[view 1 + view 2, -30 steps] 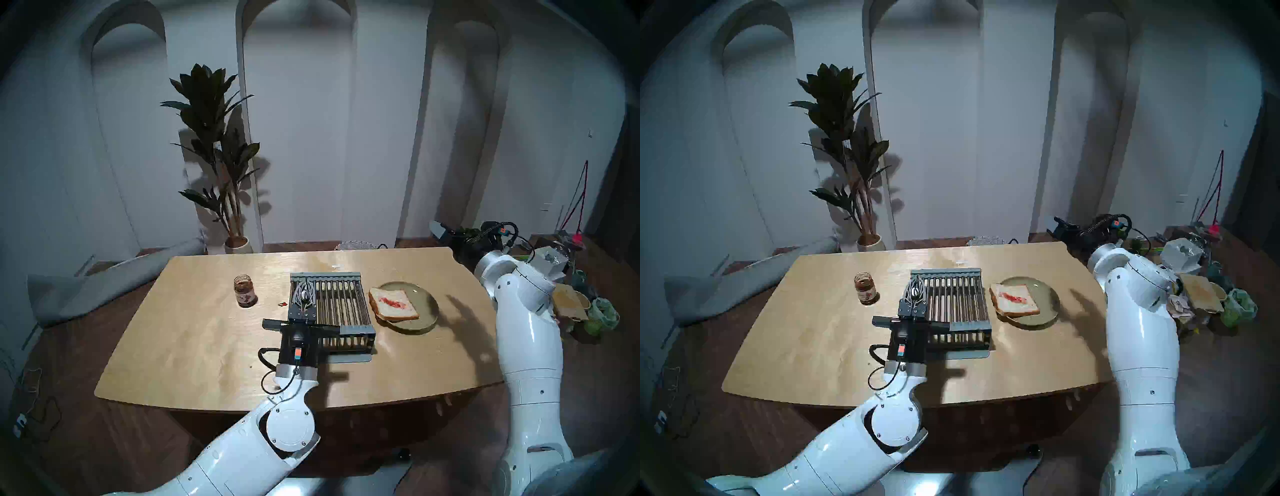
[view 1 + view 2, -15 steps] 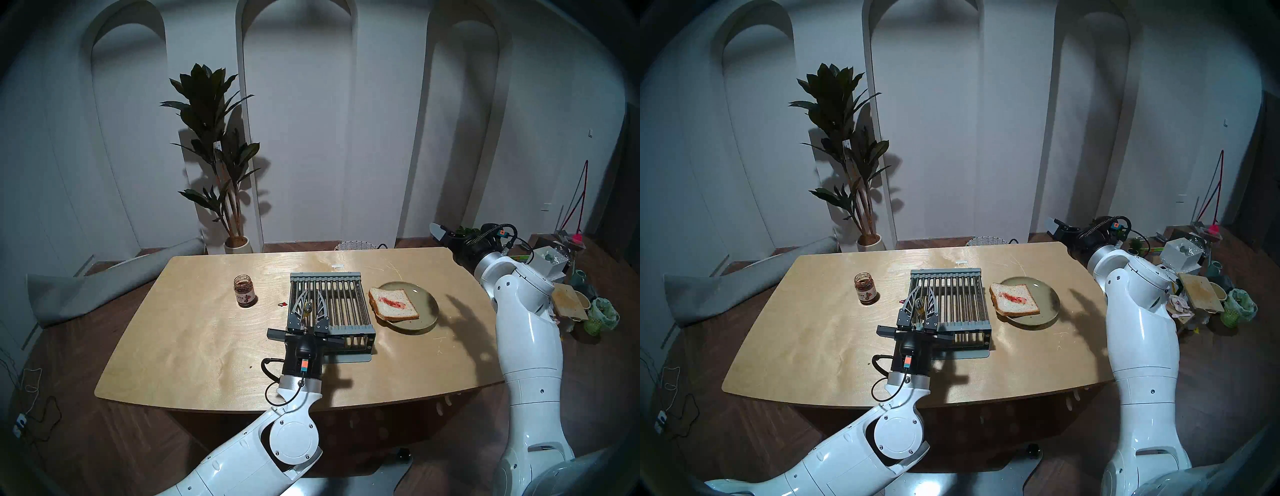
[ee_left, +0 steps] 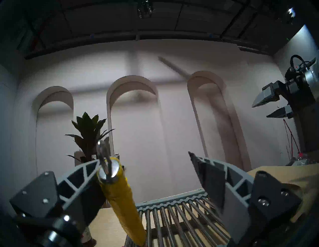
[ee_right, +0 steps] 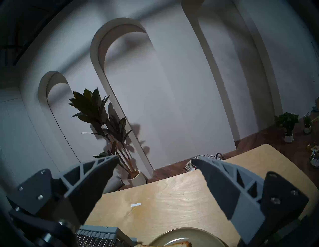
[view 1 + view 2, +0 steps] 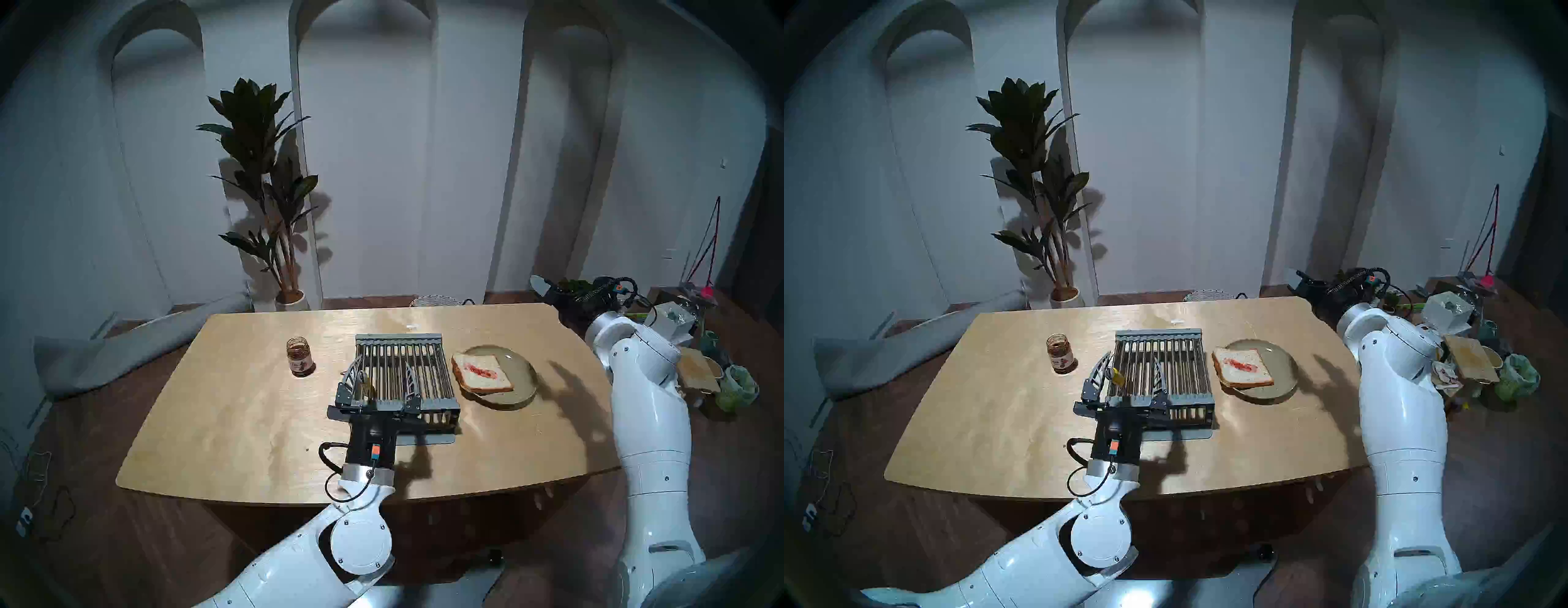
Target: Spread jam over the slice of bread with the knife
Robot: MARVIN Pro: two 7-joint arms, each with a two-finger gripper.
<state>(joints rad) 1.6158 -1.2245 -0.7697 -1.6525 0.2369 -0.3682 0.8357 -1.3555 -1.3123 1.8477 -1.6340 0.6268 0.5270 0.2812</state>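
Observation:
The knife [image 5: 365, 384] stands handle-up at the left front of the grey barred rack [image 5: 418, 369], its blade hidden among the bars. In the left wrist view its yellow handle [image 3: 119, 193] leans on the left finger. My left gripper [image 5: 382, 363] is wide open around the knife [image 5: 1118, 375]. The slice of bread [image 5: 488, 382] lies on the olive-green plate [image 5: 519, 369] with a red jam smear [image 5: 480, 370] across its middle. The jam jar [image 5: 300, 356] stands open, left of the rack. My right gripper [image 5: 541, 285] is open and empty, raised off the table's far right corner.
The wooden table [image 5: 237, 424] carries the jar, rack and plate in a row. A small red scrap [image 5: 345, 372] lies between jar and rack. A potted plant [image 5: 263, 191] stands behind the table. Clutter [image 5: 700, 369] is piled on the floor at the right.
My left gripper was shut on the knife's handle over the rack; it has opened wide and drawn back a little. The knife now leans left on its own. The right arm shifted slightly.

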